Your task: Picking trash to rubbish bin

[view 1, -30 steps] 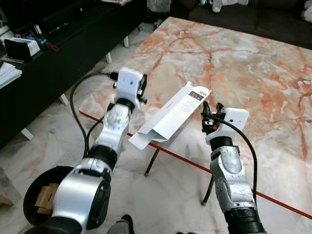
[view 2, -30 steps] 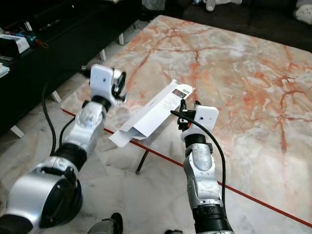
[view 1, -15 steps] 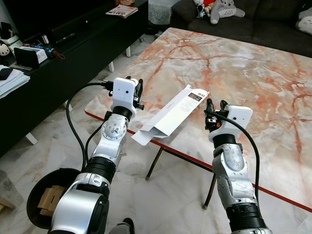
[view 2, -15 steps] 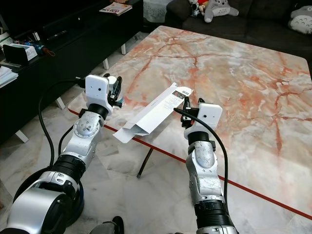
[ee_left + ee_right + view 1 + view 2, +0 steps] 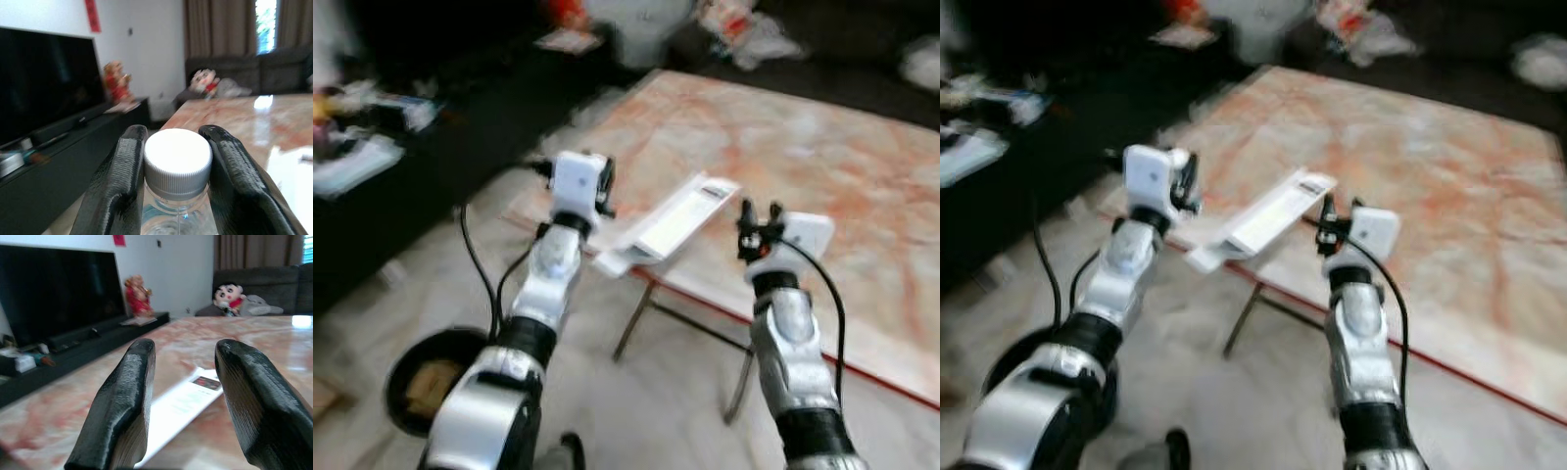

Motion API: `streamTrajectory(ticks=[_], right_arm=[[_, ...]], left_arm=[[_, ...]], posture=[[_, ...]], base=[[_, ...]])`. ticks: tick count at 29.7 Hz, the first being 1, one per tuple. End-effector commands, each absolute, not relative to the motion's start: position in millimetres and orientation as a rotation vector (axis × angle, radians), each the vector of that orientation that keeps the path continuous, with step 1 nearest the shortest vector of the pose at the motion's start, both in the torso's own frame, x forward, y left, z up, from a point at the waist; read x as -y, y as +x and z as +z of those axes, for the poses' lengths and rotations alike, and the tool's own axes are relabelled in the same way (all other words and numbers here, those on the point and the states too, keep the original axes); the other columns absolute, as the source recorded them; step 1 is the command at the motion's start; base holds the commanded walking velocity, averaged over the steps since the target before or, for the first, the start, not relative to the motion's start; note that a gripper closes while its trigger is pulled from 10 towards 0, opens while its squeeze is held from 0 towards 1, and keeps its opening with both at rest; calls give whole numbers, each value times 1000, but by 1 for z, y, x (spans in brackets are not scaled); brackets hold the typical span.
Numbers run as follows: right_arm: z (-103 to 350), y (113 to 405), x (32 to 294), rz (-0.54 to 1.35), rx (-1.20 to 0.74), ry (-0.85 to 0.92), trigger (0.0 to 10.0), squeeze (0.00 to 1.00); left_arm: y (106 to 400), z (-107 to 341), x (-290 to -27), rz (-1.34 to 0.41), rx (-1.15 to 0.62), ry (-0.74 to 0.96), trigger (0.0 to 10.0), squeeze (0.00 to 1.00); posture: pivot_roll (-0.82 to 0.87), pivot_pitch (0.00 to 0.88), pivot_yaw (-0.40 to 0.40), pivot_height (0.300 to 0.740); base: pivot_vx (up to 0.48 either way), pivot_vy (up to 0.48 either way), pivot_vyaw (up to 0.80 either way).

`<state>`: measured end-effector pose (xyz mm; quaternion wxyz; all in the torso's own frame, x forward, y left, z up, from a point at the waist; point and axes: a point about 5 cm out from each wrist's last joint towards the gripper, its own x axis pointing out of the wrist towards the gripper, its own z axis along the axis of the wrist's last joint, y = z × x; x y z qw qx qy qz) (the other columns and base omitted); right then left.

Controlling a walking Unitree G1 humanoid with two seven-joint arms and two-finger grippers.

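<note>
Head views are now being blurred by camera motion. A bottle (image 5: 178, 171) is being clamped at its cap in the left gripper (image 5: 603, 186) jaws, as before. Right gripper (image 5: 183, 396) jaws are being held apart over the table (image 5: 862, 186), near the flattened carton (image 5: 671, 223).

I see the long white carton (image 5: 668, 223) lying across the near corner of the marble table (image 5: 822, 166), jutting past the edge, right between my 2 raised arms. The right gripper (image 5: 183, 396) has its fingers (image 5: 124, 401) apart with the carton beyond. The left gripper (image 5: 171, 166) is filled by a bottle (image 5: 177, 161). The black bin (image 5: 426, 377) sits on open floor beside my left arm; a dark TV cabinet (image 5: 421, 166) walls the left side.
</note>
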<state>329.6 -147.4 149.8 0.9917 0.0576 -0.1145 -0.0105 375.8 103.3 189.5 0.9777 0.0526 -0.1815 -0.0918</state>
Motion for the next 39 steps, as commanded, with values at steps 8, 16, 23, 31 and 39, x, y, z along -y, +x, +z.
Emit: streamTrajectory(ticks=[8,16,23,31,39], right_arm=[[156,334,157,-43,251,104,10000,0],[158,335,158,-39,254,94,10000,0],[157,336,157,-25,252,86,10000,0],[157,336,156,-15,249,83,10000,0],[150,334,153,3,224,75,10000,0]], left_arm=[[378,201,-92,-212,395,101,10000,0],[376,196,-90,-214,384,96,10000,0],[375,193,-90,-206,373,89,10000,0],[375,193,-88,-204,369,80,10000,0],[370,178,-94,-188,329,86,10000,0]], posture=[[34,2,-10,740],[34,0,-20,740],[29,0,-26,740],[28,0,-32,740],[29,0,-42,740]], base=[[0,0,0],[0,0,0],[0,0,0],[0,0,0],[0,0,0]])
